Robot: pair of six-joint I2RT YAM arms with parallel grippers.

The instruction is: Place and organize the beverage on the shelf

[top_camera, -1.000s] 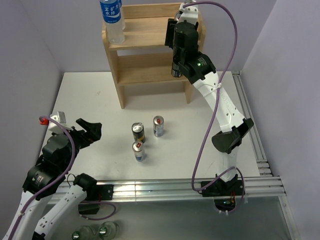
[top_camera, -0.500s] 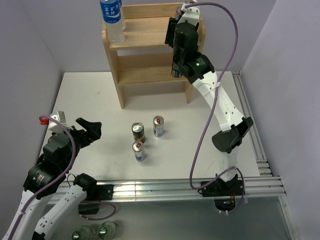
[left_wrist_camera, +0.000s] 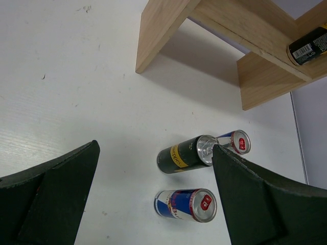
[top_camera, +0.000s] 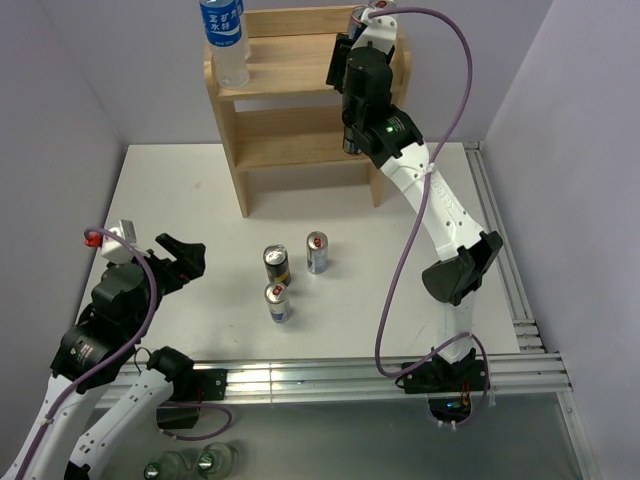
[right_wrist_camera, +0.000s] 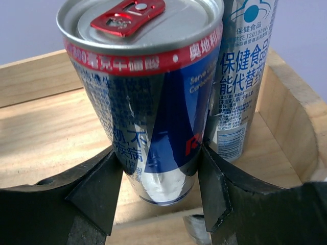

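The right gripper (right_wrist_camera: 159,173) is clamping a blue-and-silver can (right_wrist_camera: 148,102) low on its body, one finger pressing each side, the jaws closed only as far as the can's width allows. It is holding the can upright over the right end of the shelf's (top_camera: 290,120) top tier, just beside a second can (right_wrist_camera: 245,76) standing near the side panel. Whether the base is sitting on the wood cannot be told from these views.

The left gripper (top_camera: 183,262) is hanging wide open over the desk (top_camera: 170,190), gripping nothing. A black can (top_camera: 276,263), a silver can (top_camera: 317,252) and a blue can (top_camera: 278,301) are standing ahead of it, close together. A bottle (top_camera: 224,40) is occupying the left end of the top tier, and another can (left_wrist_camera: 308,47) is sitting on the lower tier.

The can is looking sealed, its red tab lying flat, so it is probably carrying real weight. Its thin metal wall is stiff enough for a firm squeeze but likely denting under a hard one, and the glossy skin is probably slippery. Taking hold across the middle of the body is looking safest. It is tall and narrow, so it is likely tipping easily if it is let go off level or nudged against its neighbour.
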